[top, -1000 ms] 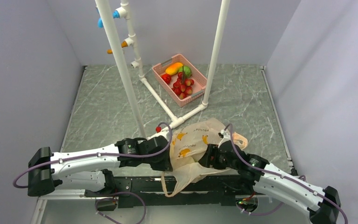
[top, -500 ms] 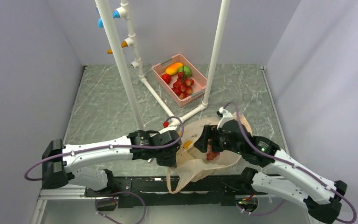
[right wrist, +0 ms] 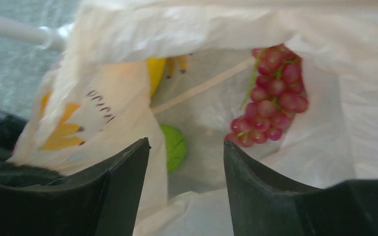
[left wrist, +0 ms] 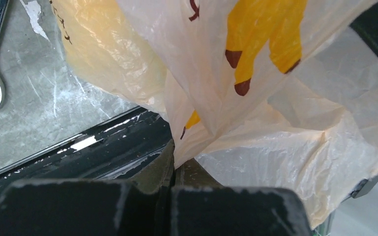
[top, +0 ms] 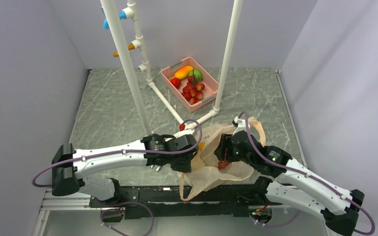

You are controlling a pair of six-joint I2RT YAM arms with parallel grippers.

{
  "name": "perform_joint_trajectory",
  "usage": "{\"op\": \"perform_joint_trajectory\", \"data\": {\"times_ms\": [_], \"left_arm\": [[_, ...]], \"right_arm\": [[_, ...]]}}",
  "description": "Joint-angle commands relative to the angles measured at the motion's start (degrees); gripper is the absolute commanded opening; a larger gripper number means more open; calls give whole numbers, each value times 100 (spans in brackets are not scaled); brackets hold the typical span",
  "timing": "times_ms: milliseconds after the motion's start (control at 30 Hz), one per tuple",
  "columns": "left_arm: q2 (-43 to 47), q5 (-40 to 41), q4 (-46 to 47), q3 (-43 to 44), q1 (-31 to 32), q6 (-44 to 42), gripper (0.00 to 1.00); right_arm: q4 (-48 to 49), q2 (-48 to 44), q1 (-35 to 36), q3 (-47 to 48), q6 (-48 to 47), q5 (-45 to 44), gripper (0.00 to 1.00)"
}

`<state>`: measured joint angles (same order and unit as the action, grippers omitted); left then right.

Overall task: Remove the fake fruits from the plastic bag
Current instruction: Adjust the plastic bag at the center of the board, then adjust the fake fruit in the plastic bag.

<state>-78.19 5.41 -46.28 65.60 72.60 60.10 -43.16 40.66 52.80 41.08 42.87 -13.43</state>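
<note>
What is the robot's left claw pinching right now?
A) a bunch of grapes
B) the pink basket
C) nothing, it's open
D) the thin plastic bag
D: in the left wrist view the left gripper has its fingers shut on a fold of the plastic bag, with no fruit between them.

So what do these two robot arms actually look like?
Both the left arm and right arm have long white shells between chunky black joints and black bases. A thin purple cable loops along each. The left gripper and right gripper have blocky matte-black fingers.
</note>
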Motion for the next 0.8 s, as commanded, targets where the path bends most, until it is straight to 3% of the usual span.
{"op": "perform_joint_trajectory", "data": {"times_ms": [0, 67, 133, 533, 667, 767], "left_arm": [[-86, -113, 10, -74, -61, -348, 0], [-42, -171, 67, -124, -60, -309, 0], [-2, -235, 180, -197, -61, -228, 0], [-491, -444, 246, 132, -60, -593, 0], [-470, -237, 439, 4, -61, -609, 0], [-380, 90, 733, -249, -68, -604, 0]], "right_arm": [[-565, 635, -53, 134, 964, -1371, 65], [-572, 939, -77, 65, 1378, -1962, 70], [57, 1044, -94, -127, 1097, -2026, 77], [2745, 1644, -637, -1259, -802, -1543, 80], [2744, 2261, -687, -1005, -763, -1575, 82], [2561, 2682, -791, -919, -179, -1543, 87]]}}
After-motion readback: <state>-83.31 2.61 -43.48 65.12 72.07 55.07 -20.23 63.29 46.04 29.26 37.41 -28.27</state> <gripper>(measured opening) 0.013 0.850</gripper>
